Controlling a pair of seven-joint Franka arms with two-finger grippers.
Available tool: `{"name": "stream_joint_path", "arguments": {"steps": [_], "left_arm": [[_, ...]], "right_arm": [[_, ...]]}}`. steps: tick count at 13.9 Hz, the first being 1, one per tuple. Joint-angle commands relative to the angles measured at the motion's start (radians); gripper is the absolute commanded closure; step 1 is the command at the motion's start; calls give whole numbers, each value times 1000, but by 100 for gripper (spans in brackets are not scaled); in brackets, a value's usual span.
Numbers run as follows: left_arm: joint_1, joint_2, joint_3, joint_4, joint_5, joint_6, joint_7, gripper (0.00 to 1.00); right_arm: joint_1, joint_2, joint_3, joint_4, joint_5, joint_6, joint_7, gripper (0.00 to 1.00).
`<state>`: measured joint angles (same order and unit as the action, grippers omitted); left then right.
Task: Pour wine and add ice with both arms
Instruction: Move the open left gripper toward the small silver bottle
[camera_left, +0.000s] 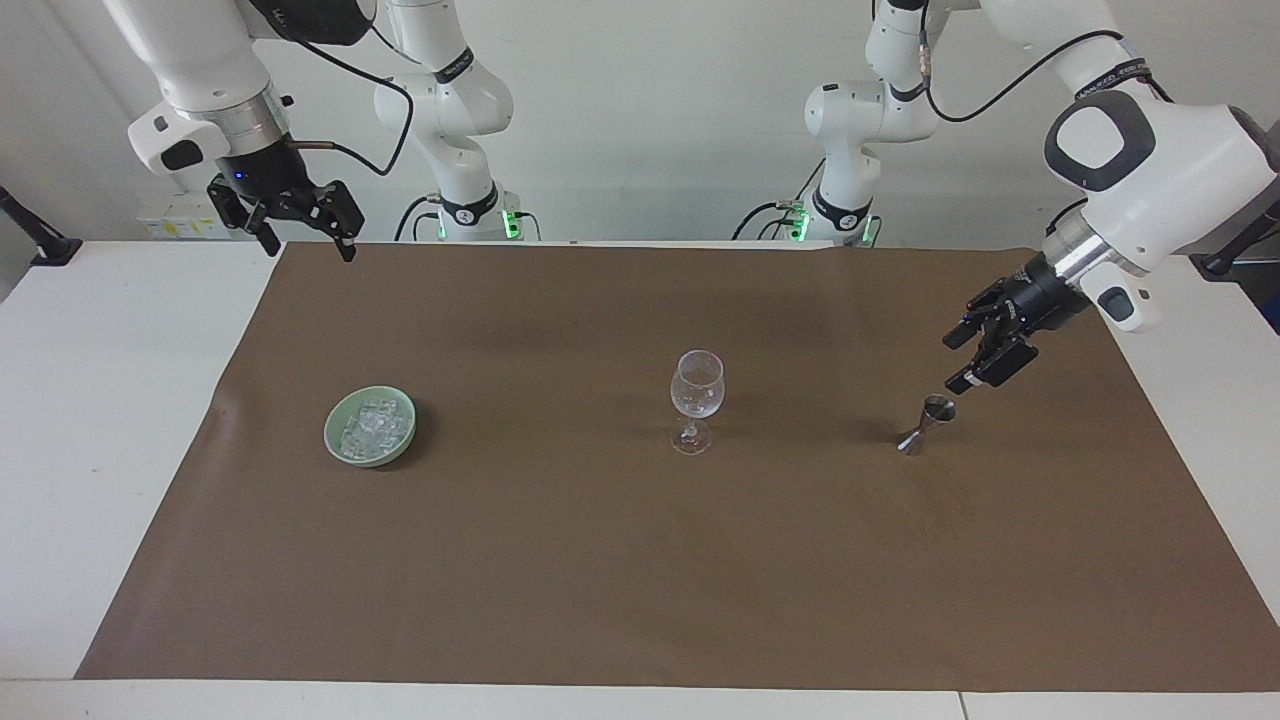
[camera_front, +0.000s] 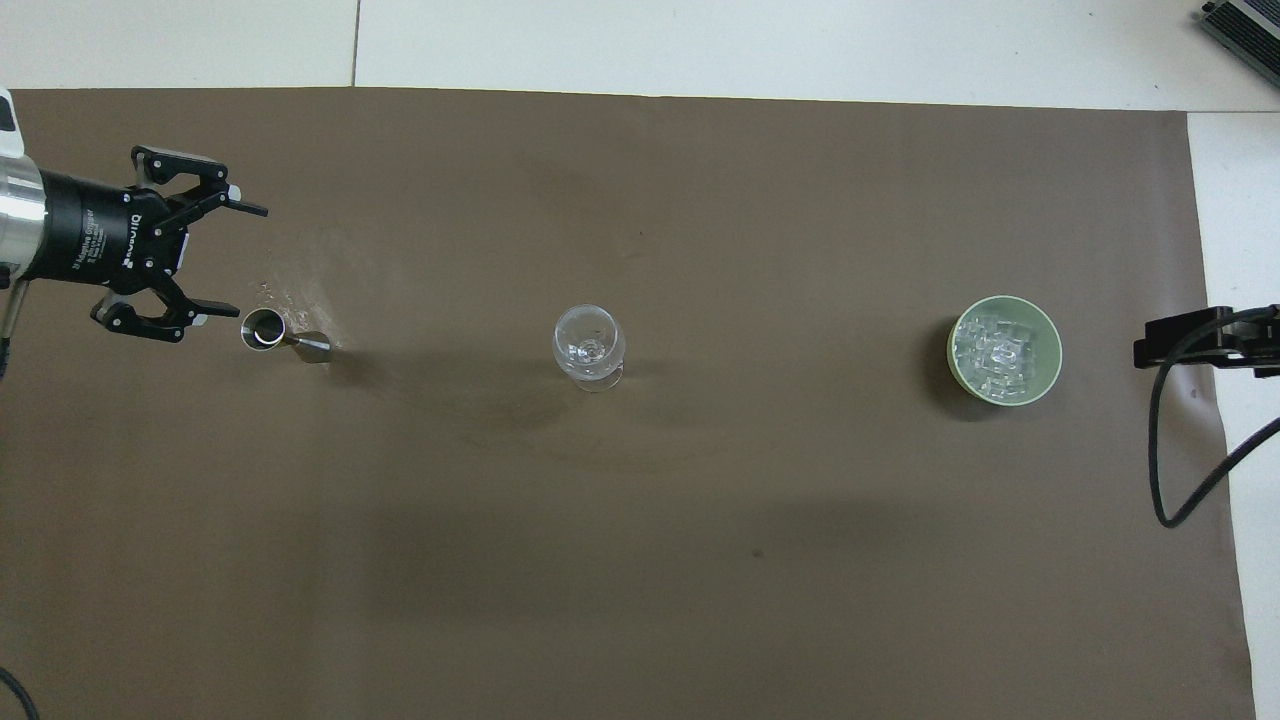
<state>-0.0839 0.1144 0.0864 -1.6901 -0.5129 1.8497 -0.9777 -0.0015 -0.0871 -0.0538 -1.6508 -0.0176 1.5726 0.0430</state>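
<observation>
Left pincer (camera_left: 958, 360) spread wide high above the metal measuring cup (camera_left: 927, 425).

The left pincer (camera_front: 232, 258) hangs high over the brown mat (camera_left: 640, 560), holding nothing, its fingers apart above the cup's (camera_front: 265, 329) rim. The wine glass (camera_left: 695, 400) stands upright mid-mat, between the measuring cup and a green bowl (camera_left: 335, 447) of ice (camera_left: 372, 427) toward the right arm's end of the worktop (camera_left: 100, 400). The right arm waits, its pincer (camera_left: 300, 232) raised over the mat's right edge, open and empty.
</observation>
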Motion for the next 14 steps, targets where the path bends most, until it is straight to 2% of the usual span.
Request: {"name": "stream_joint_path", "arguments": {"steps": [1,5,7,10,14], "left_arm": [[9,-28,-4,-45,-21,-39,-42,0],[44,-70,-1,-98,-33,-183,-53,0],[81,-81,-1,-109,-77,-225,-55,0],[121,-99,-1,-145,-203,-216,-59,0],[145,-107,-1,-151,-261,-228,-58,0]], "right_arm": [[-6,-17,3,-12,13,-9,-18,0],[-6,-17,3,-12,13,-9,-18,0],[-6,-17,3,-12,13,-9,-18,0],[-6,-17,3,-12,13,-9,-18,0],[-6,-17,3,-12,13,-9,-18,0]]}}
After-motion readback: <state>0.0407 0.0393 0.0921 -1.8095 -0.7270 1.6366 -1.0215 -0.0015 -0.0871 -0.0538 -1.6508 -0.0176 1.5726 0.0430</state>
